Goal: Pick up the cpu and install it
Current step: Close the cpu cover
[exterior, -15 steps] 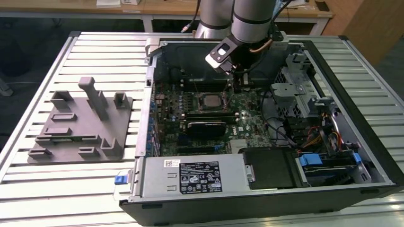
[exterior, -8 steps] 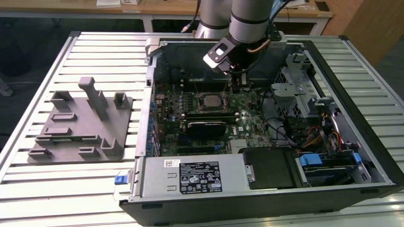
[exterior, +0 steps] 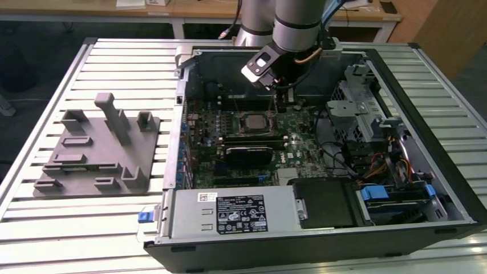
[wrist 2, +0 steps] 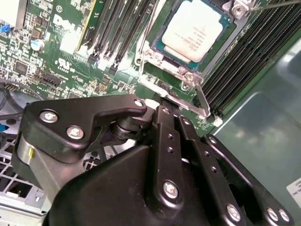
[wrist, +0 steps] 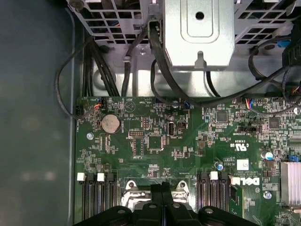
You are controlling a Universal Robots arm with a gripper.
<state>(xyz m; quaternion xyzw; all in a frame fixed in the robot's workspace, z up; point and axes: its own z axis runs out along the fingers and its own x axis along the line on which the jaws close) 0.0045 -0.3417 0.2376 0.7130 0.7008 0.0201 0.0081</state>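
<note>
Hand: the robot's hand (exterior: 284, 100) hangs inside the open computer case (exterior: 304, 251), low over the green board (exterior: 304, 149).
Hand's fingers: pressed together in both wrist views (wrist 2: 164, 107) (wrist: 162, 189), with nothing pinched between them that I can see.
Cpu: the cpu (wrist 2: 195, 27) lies flat in its square socket on the green board, silvery side up, with a metal frame (wrist 2: 162, 63) around it.
Cpu and hand: in the exterior view the cpu (exterior: 251, 121) is just beside the hand, toward the exterior view's left. In the second wrist view the tips are at the edge of the metal frame, not on the cpu. I cannot tell if they touch the frame.
Writing on the cpu: faint grey print on its top.
Writing on the board: small white letters and marks in many spots (wrist: 188, 141).
Sticker: a white sticker (exterior: 242, 214) with black print sits on the silver box at the near side of the case.
Round battery: a shiny coin battery (wrist: 110, 124) sits on the board.
Grey tray: a grey tray with tall posts (exterior: 99, 149) rests on the ribbed metal tabletop (exterior: 76, 234), well apart from the hand, on the exterior view's left of the case.
</note>
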